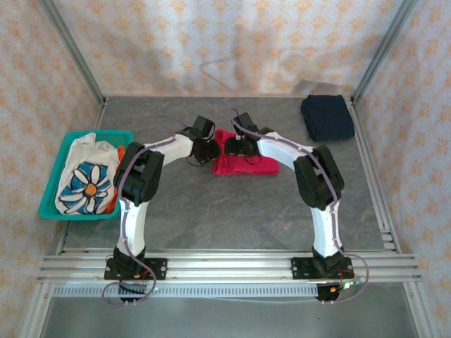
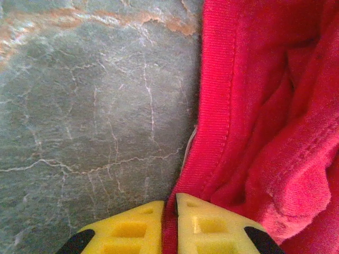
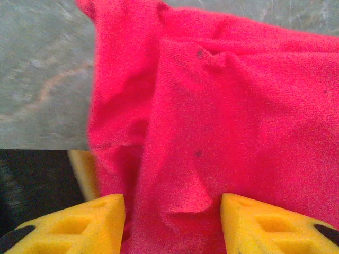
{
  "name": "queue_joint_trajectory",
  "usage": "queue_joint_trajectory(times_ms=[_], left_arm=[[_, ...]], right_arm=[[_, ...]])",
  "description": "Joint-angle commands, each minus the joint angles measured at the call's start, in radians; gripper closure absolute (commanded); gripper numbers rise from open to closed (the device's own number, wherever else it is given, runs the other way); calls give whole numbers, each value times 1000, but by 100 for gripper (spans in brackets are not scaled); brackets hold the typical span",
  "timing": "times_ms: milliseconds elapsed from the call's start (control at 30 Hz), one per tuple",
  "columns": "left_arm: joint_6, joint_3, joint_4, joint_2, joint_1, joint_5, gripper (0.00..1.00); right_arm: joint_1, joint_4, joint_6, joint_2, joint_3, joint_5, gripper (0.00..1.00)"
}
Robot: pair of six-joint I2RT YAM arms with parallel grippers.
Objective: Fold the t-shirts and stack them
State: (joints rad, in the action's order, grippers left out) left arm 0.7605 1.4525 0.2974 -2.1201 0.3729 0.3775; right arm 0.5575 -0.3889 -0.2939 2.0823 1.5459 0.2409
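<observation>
The bright red t-shirt (image 1: 246,160) lies partly folded in the middle of the table, with both grippers at its far-left part. My left gripper (image 1: 206,149) is at its left edge. In the left wrist view the yellow fingers (image 2: 212,225) are pinched on the shirt's hemmed edge (image 2: 222,106). My right gripper (image 1: 238,144) hovers over the shirt. Its fingers (image 3: 106,217) stand apart, with a raised ridge of red cloth (image 3: 196,190) between them, untouched. The dark navy t-shirt (image 1: 328,117) lies folded at the back right. The white flower-print t-shirt (image 1: 88,179) lies in the basket.
A teal plastic basket (image 1: 49,204) stands at the left edge of the grey stone-look table (image 1: 232,211). Metal frame posts and patterned cloth walls close in the back and sides. An aluminium rail (image 1: 225,264) carries both arm bases at the near edge.
</observation>
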Motion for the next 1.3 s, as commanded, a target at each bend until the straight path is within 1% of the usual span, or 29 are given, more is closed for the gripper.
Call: queue_joint_trajectory(times_ms=[0,33,67,100,233,333,467,600,767,900,1033,1167,1267], left_arm=[[38,-9,-56,-39,1,33,86],[40,-8,-58,-46,1,38,88],[42,-7,-57,-51,0,40,93],[41,-7,-55,-53,2,38,100],[33,-9,-44,-60,1,28,100],[33,-12,-43,-69,0,24,100],[41,-15,-50,-79,-2,27,100],[46,-20,-58,-77,-3,32,100],[47,-36,-65,-74,-9,34,100],[54,-50,-78,-77,-17,41,100],[60,-68,-93,-71,-26,43,100],[63,-73,-99,-72,-32,49,100],[69,-81,-106,-61,-38,49,100]], right_arm=[[-4,-71,-14,27,48,-19,63],[-5,-68,-17,27,48,-8,73],[-6,-65,-22,24,48,6,86],[-7,-58,-28,14,44,16,99],[-7,33,-43,-69,-25,50,100],[-7,122,-62,-130,-80,111,100],[-7,180,-91,-152,-98,175,100],[-6,208,-109,-119,-89,200,100],[-8,300,-138,-77,-77,251,100],[-10,365,-153,-30,-56,331,100],[-23,361,-164,26,-35,337,100],[-54,375,-207,95,-19,413,100],[-69,366,-216,123,-27,406,100]])
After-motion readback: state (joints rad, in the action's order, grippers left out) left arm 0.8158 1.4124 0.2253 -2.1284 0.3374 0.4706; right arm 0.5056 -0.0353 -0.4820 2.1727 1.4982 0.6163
